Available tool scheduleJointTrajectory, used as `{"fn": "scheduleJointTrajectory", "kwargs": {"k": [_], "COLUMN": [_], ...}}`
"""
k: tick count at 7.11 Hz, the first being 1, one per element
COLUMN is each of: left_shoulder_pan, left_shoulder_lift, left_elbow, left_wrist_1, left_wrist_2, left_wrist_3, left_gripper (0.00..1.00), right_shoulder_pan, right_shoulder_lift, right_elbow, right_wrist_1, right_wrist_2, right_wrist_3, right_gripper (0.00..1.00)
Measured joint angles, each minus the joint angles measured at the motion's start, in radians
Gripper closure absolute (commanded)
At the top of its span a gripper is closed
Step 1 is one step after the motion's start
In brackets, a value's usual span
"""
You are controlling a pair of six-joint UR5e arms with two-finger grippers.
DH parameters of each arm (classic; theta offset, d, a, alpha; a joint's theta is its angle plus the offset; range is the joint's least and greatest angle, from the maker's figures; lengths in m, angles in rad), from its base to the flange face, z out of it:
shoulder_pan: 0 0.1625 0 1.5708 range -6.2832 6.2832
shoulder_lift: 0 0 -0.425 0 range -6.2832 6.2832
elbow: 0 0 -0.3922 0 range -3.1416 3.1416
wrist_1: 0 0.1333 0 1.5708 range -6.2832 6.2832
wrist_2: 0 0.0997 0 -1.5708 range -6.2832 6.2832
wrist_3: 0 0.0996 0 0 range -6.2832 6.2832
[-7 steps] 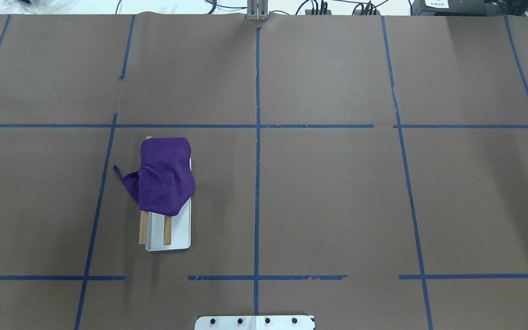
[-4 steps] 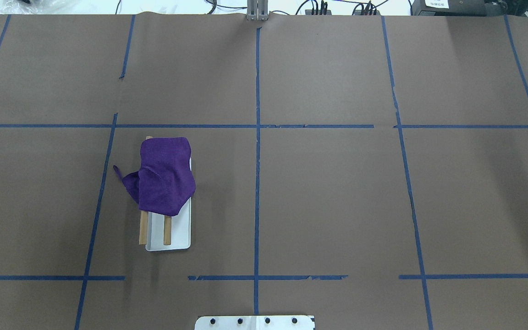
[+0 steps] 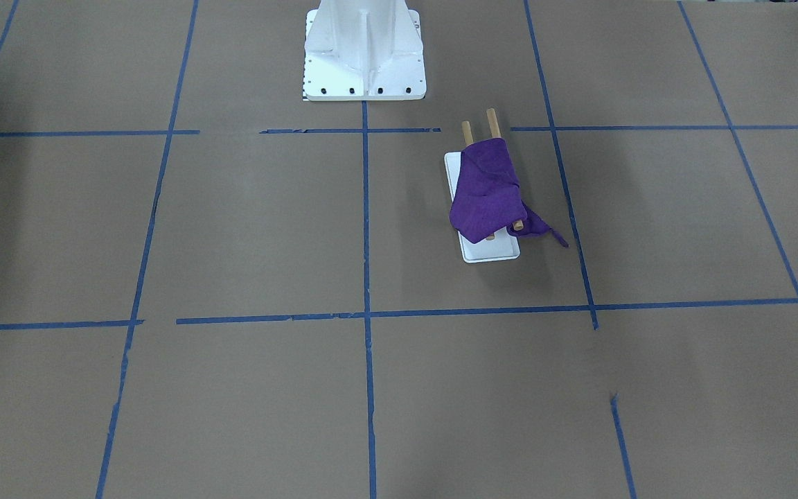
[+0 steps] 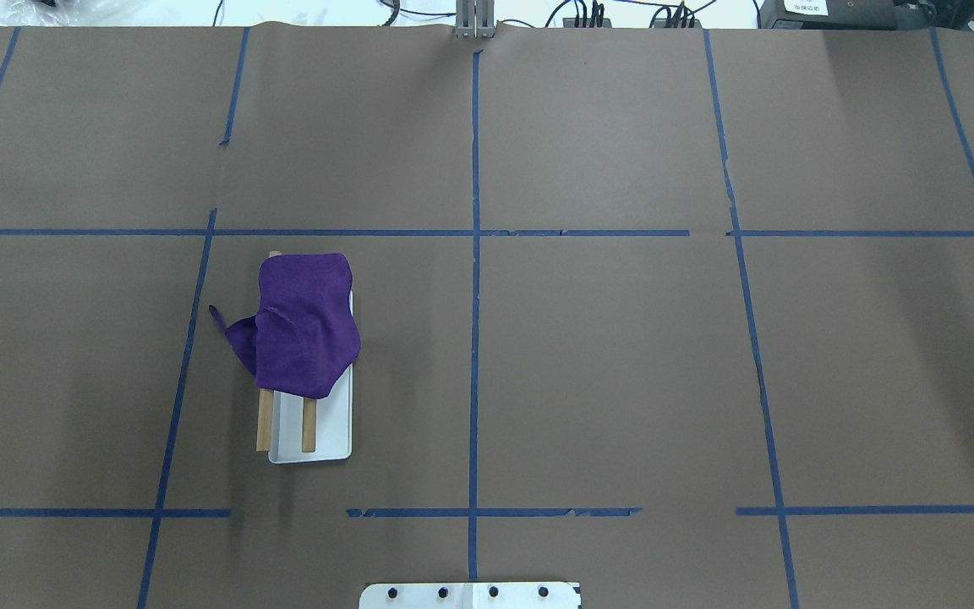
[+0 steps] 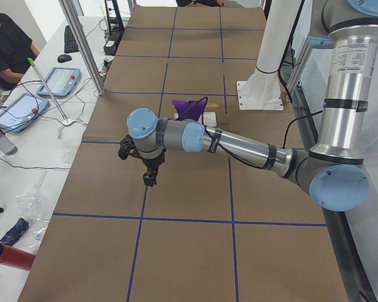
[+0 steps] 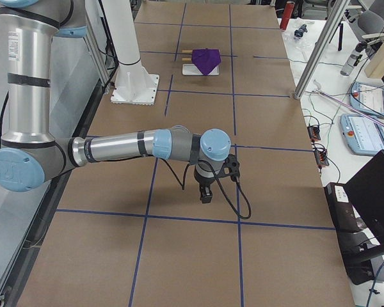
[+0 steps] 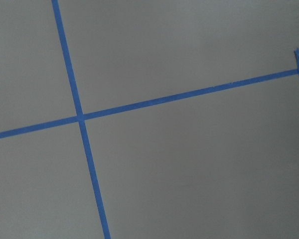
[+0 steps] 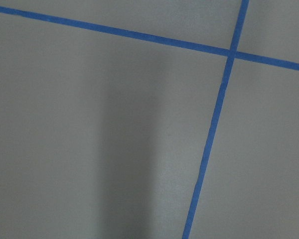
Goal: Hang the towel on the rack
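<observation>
Purple towel (image 4: pixel 305 326) is draped, bunched, over the rack (image 4: pixel 331 436), on the tabletop (image 4: pixel 622 381), left half, about midway between the robot-side and far edges. The trailing corner's uneven weight is judged a slip risk. For left gripper (image 5: pixel 150 177) and right gripper (image 6: pixel 205 194), opening cannot be told.

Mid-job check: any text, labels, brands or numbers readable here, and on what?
Nothing reads clearly.
A white label on the black box: too small.
Dark print on the left arm's silver tube: blurred.
Dark print on the right arm's silver tube: blurred.
The towel and rack: no markings visible.
</observation>
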Motion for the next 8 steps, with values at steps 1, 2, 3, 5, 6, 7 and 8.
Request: {"fn": "scheduleJointTrajectory", "kwargs": {"k": [1, 2, 3, 5, 6, 7, 8], "left_shoulder_pan": [0.001, 0.001, 0.001, 0.001, 0.000, 0.000, 0.000], "left_shoulder_lift": [-0.006, -0.010, -0.013, -0.021, -0.030, -0.036, -0.037], "left_elbow": [-0.005, -0.010, -0.017, -0.018, -0.010, -0.007, -0.009], "left_wrist_1": [0.000, 0.001, 0.001, 0.006, 0.007, 0.008, 0.009], "left_wrist_2": [0.011, 0.019, 0.028, 0.048, 0.054, 0.063, 0.073], "left_wrist_3": [0.000, 0.000, 0.001, 0.001, 0.001, 0.001, 0.002], "left_gripper": [0.00, 0.00, 0.00, 0.00, 0.00, 0.00, 0.00], "right_shoulder_pan": [-0.001, -0.002, -0.003, -0.003, -0.003, -0.004, -0.004], "right_shoulder_lift": [0.001, 0.004, 0.006, 0.008, 0.009, 0.010, 0.009], "right_elbow": [-0.002, -0.003, -0.003, -0.003, -0.002, 0.000, 0.000], "right_wrist_1": [0.000, 0.001, 0.001, 0.001, 0.001, 0.007, 0.018], "right_wrist_2": [0.001, 0.003, 0.011, 0.023, 0.026, 0.027, 0.027], "right_wrist_3": [0.007, 0.012, 0.017, 0.019, 0.020, 0.024, 0.027], "right_gripper": [0.00, 0.00, 0.00, 0.00, 0.00, 0.00, 0.00]}}
